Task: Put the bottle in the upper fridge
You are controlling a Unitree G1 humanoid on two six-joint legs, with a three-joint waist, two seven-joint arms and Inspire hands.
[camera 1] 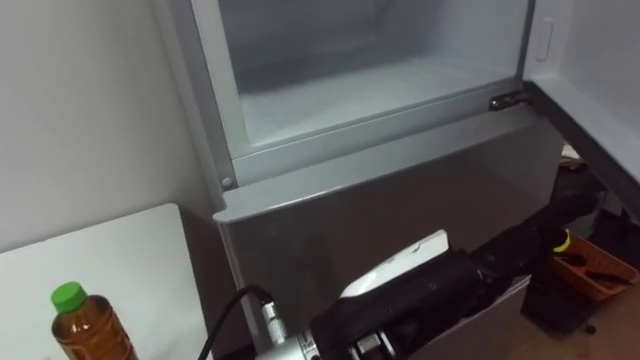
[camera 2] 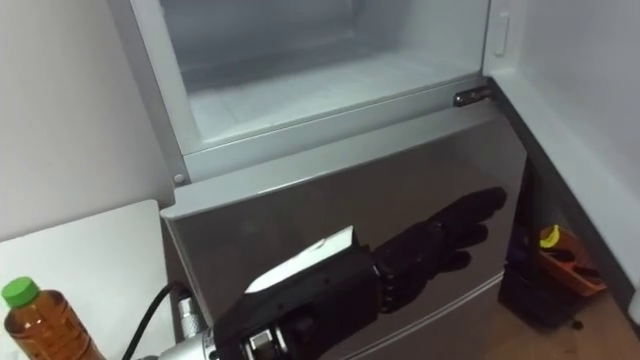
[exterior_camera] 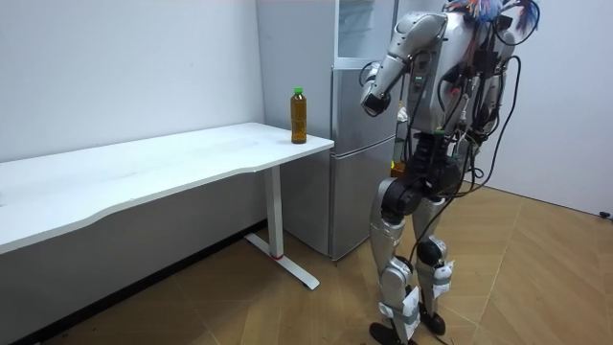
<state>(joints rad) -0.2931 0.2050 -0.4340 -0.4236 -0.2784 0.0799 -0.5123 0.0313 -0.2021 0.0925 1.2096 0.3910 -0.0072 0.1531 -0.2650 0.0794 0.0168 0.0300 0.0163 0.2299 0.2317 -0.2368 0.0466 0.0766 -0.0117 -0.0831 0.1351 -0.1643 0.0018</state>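
the left arm comes in from the lower left of the eye views and reaches forward and to the right, with the forearm almost level. the left hand (camera 2: 425, 262) is dark and its back is turned upward. its fingers (camera 2: 478, 210) are stretched out straight, a little spread, and they hold nothing. in the room view the robot stands upright on both legs, the left elbow bent and the hand raised at about chest height in front of the body.

No legible text or labels anywhere.
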